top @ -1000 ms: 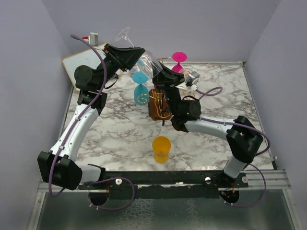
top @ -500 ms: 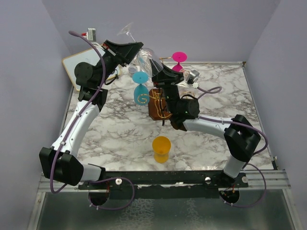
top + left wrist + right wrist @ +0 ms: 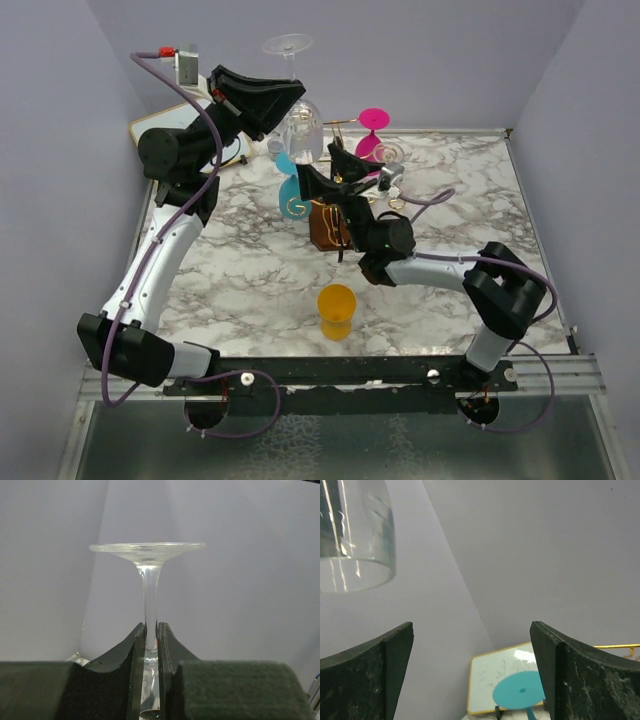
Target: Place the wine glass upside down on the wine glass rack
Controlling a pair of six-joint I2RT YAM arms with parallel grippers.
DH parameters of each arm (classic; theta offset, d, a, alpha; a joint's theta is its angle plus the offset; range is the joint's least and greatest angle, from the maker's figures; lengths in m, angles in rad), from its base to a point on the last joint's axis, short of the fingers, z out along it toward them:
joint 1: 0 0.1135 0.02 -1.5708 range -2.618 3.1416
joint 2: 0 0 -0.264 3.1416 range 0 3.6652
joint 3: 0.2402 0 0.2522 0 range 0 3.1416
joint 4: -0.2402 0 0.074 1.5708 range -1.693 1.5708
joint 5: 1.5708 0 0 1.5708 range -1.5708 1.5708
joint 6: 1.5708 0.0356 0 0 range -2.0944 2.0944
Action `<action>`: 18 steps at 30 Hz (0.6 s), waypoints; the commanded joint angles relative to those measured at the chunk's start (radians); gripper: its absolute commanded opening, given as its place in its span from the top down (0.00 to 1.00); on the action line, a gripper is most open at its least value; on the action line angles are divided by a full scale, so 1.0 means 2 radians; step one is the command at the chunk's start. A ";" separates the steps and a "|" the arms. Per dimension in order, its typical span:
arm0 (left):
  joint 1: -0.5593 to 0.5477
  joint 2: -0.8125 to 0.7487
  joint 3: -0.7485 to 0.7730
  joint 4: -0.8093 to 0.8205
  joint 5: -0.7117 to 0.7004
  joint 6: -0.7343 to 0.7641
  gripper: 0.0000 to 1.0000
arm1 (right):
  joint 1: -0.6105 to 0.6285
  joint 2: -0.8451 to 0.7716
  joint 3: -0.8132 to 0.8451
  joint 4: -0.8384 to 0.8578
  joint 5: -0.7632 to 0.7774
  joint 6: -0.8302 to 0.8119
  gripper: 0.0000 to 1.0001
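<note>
Pinching wine glass [image 3: 149, 580] stem, L gripper [image 3: 151, 632] nearly closed; R gripper [image 3: 471, 627] wide, empty, partly hiding rack [image 3: 327, 228].

The clear wine glass [image 3: 149, 590] is smooth, glossy glass, with bright highlights on its bowl. The gold wire rack [image 3: 333, 215] is thin, shiny metal on a dark brown wooden block base [image 3: 322, 236]. The marble-patterned table top [image 3: 240, 270] is smooth with a slight sheen. The orange cup [image 3: 336, 308] is matt, probably plastic at this range.
</note>
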 commanded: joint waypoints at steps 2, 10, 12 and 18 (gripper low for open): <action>-0.003 -0.016 0.016 0.012 0.046 0.027 1.00 | 0.003 -0.046 -0.050 0.155 -0.022 -0.042 0.01; 0.017 -0.028 0.045 -0.073 0.075 0.139 1.00 | 0.003 -0.147 -0.150 0.109 -0.051 -0.074 0.01; 0.027 -0.036 0.045 -0.105 0.082 0.187 1.00 | 0.003 -0.195 -0.164 0.042 -0.066 -0.080 0.01; 0.049 -0.082 0.004 -0.144 0.116 0.289 1.00 | 0.003 -0.309 -0.152 -0.230 -0.075 -0.089 0.01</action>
